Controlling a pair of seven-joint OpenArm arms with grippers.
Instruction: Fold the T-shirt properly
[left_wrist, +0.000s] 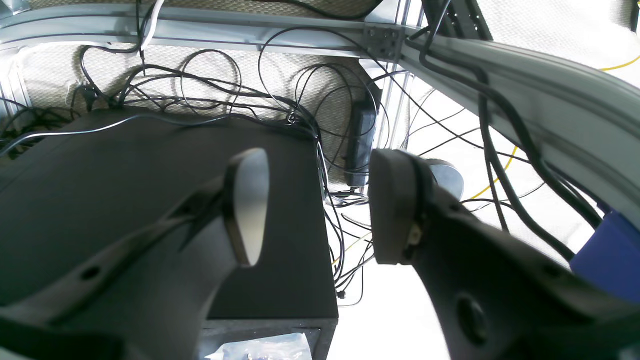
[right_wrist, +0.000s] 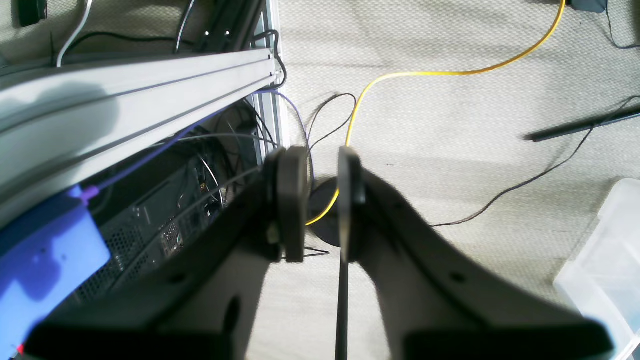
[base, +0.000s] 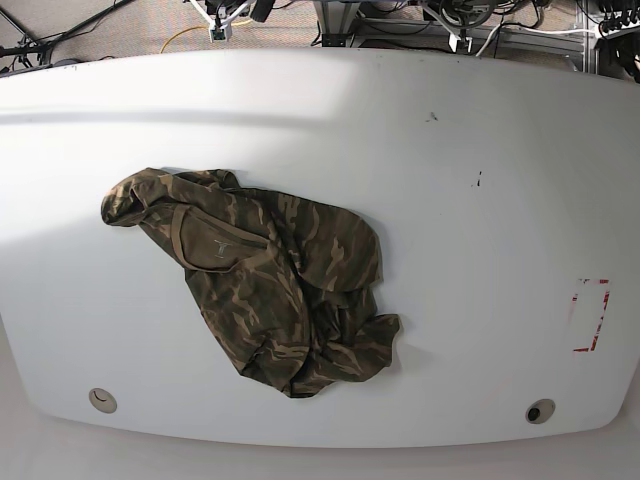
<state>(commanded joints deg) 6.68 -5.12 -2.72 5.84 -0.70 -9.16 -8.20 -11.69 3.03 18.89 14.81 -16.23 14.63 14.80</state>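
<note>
1. The T-shirt (base: 265, 290) lies crumpled on the white table (base: 470, 120), in its left half as the base view shows it, nearer the front edge than the back.
2. Its tan neckband (base: 205, 245) faces up near the shirt's left end; one sleeve bunches toward the table's left edge, and the rest of the cloth piles up toward the front edge.
3. Only the tips of both arms appear in the base view, at its top edge; nothing touches the shirt.
4. The left gripper (left_wrist: 320, 207) is seen best by its wrist camera: its jaws stand wide apart with nothing between them. Below it are a black box (left_wrist: 150, 200), a tangle of black cables (left_wrist: 210, 95) and a grey frame rail (left_wrist: 550, 100).
5. The right gripper (right_wrist: 322, 200) is also seen best by its wrist camera: its jaws are parted by a narrow gap and hold nothing. Beneath it lie carpet (right_wrist: 450, 125), a yellow cable (right_wrist: 450, 72) and a grey rail (right_wrist: 125, 95); a clear plastic bin (right_wrist: 610, 260) sits at that view's right edge.
6. A red rectangular mark (base: 592, 315) is on the table near its right edge, well apart from the shirt.
</note>
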